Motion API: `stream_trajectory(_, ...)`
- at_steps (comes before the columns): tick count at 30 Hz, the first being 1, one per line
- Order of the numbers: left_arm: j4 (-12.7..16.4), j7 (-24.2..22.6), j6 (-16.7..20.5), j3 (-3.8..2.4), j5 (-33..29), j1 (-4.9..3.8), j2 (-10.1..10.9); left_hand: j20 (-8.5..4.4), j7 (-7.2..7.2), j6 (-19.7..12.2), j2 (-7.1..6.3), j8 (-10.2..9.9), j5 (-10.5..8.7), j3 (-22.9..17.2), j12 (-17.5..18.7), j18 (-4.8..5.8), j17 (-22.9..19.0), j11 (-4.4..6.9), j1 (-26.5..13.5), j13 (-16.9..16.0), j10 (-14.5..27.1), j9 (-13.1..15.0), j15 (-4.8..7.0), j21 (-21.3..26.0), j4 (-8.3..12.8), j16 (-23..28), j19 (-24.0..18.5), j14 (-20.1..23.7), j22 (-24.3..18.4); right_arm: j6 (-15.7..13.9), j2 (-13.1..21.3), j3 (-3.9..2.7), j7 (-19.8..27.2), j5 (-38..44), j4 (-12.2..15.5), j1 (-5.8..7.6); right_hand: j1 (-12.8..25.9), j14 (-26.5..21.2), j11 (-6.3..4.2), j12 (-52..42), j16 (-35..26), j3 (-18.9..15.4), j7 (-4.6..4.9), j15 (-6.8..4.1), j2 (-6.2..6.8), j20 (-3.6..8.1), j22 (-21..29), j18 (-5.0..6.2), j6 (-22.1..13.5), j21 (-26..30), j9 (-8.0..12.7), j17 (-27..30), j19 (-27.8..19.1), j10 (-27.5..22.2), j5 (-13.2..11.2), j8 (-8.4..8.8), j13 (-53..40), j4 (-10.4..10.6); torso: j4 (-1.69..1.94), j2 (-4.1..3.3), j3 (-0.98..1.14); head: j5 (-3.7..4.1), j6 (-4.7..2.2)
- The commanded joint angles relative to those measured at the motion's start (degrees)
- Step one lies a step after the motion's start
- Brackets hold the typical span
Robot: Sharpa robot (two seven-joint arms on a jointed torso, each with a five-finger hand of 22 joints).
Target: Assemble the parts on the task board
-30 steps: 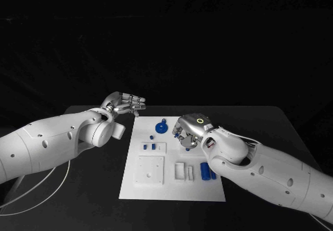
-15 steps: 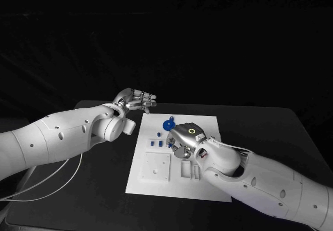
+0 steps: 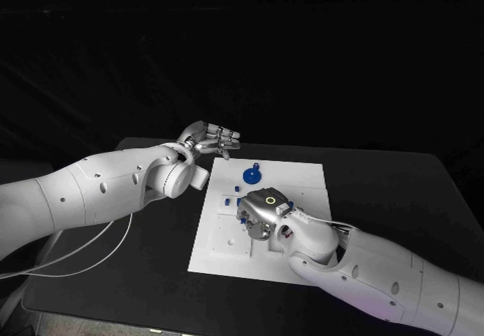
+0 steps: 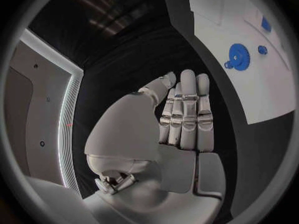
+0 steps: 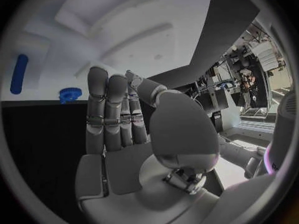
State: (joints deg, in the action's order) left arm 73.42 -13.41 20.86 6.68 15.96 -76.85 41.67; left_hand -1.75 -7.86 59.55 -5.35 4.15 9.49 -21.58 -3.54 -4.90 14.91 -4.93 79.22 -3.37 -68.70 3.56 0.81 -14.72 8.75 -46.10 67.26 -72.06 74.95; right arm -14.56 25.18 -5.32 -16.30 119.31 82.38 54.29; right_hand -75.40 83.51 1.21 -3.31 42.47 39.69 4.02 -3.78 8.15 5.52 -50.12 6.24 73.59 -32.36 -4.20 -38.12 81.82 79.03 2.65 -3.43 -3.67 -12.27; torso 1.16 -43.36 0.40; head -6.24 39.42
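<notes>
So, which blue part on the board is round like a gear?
The blue gear at the board's far end; the other blue parts are small or rod-shaped.

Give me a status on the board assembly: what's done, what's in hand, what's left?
Done: nothing I can confirm. The blue gear sits on the task board, seated or loose I can't tell. In hand: most likely a small blue part; the right hand hovers over mid-board with closed fingers, and the left hand sits off the far corner. Left: small blue parts beside the right hand.

I see my two glossy white arms, each ending in a silver hand; the right hand (image 3: 264, 210) carries a glowing ring, and a white cable (image 3: 81, 246) trails beneath the left arm.
</notes>
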Motion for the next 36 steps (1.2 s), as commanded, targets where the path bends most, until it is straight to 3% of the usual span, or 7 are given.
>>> stream_trajectory(1, 0.2, -0.1, -0.6, -0.03, -0.4, -0.08, -0.2, 0.00, -0.07, 0.3, 0.21, -0.2, 0.04, 0.3, 0.2, -1.10, 0.1, -0.07, -0.2, 0.0, 0.3, 0.0, -0.18, 0.2, 0.1, 0.3, 0.4, -0.3, 1.2, 0.6, -0.3, 0.18, 0.9, 1.4, -0.4, -0.24, 0.4, 0.0, -0.02, -0.2, -0.2, 0.2, 0.17, -0.37, -0.33, 0.03, -0.4, 1.18, 0.4, 0.5, -0.1, 0.1, 0.7, 0.1, 0.2, -0.25, 0.0, -0.3, 0.04, 0.03, -0.02, -0.43, 0.40)
stream_trajectory(5, 0.1, 0.0, -0.7, -0.03, -0.4, -0.08, -0.3, 0.00, -0.05, 0.4, 0.22, -0.3, 0.02, 0.3, 0.2, -1.10, 0.1, -0.07, -0.1, 0.0, 0.3, 0.0, -0.18, 0.3, 0.1, 0.4, 0.4, -0.3, 1.2, 0.7, -0.4, 0.39, 1.0, 1.5, -0.8, -0.48, 0.4, 0.0, -0.02, -0.2, -0.2, 0.2, 0.17, -0.37, -0.33, 0.03, -0.4, 1.18, 0.4, 0.5, -0.1, 0.1, 0.7, 0.1, 0.2, -0.25, 0.0, -0.3, -0.07, 0.03, 0.05, -0.84, 0.66)
stream_trajectory(16, 0.0, 0.1, -0.9, -0.02, -0.4, -0.08, -0.3, 0.00, -0.05, 0.4, 0.22, -0.3, 0.02, 0.3, 0.2, -1.10, 0.1, -0.07, -0.1, 0.0, 0.3, 0.0, -0.18, 0.3, 0.1, 0.4, 0.4, -0.3, 1.2, 1.2, -0.5, 0.61, 0.9, 1.7, -1.1, -1.00, 0.6, -0.1, -0.02, -0.2, -0.1, 0.2, 0.16, -0.37, -0.45, 0.01, -1.2, 1.20, 0.4, 1.3, -0.1, 0.2, 0.9, 0.1, 0.2, -0.24, 0.0, -0.4, -0.02, 0.03, 0.07, -1.02, 1.06)
stream_trajectory(27, -0.3, 0.2, -1.0, -0.02, -0.4, -0.08, -0.3, 0.02, -0.07, 0.4, 0.24, -0.3, 0.01, 0.4, 0.2, -1.09, 0.1, -0.09, -0.2, 0.0, 0.4, 0.0, -0.20, 0.4, 0.0, 0.4, 0.4, -0.2, 1.2, 1.4, -0.2, 0.65, 0.7, 1.9, -0.9, -1.21, 0.6, -0.1, -0.03, -0.2, 0.0, 0.2, 0.15, -0.37, -0.45, 0.01, -1.5, 1.23, 0.4, 1.5, -0.1, 0.3, 1.1, 0.1, 0.2, -0.24, 0.0, -0.5, -0.16, 0.04, 0.06, -1.02, 1.16)
stream_trajectory(36, -0.6, 0.3, -1.2, -0.02, -0.4, -0.08, -0.2, 0.02, -0.07, 0.4, 0.24, -0.3, 0.01, 0.4, 0.2, -1.09, 0.1, -0.09, -0.2, 0.0, 0.4, 0.0, -0.20, 0.4, 0.0, 0.4, 0.4, -0.2, 1.2, 1.1, 0.2, 0.65, 0.5, 2.2, -0.8, -1.39, 0.7, -0.1, -0.02, -0.2, 0.1, 0.3, 0.15, -0.37, -0.46, -0.01, -2.0, 1.22, 0.4, 2.0, -0.1, 0.4, 1.2, 0.1, 0.2, -0.24, 0.0, -0.6, -0.06, 0.06, 0.09, -1.00, 1.23)
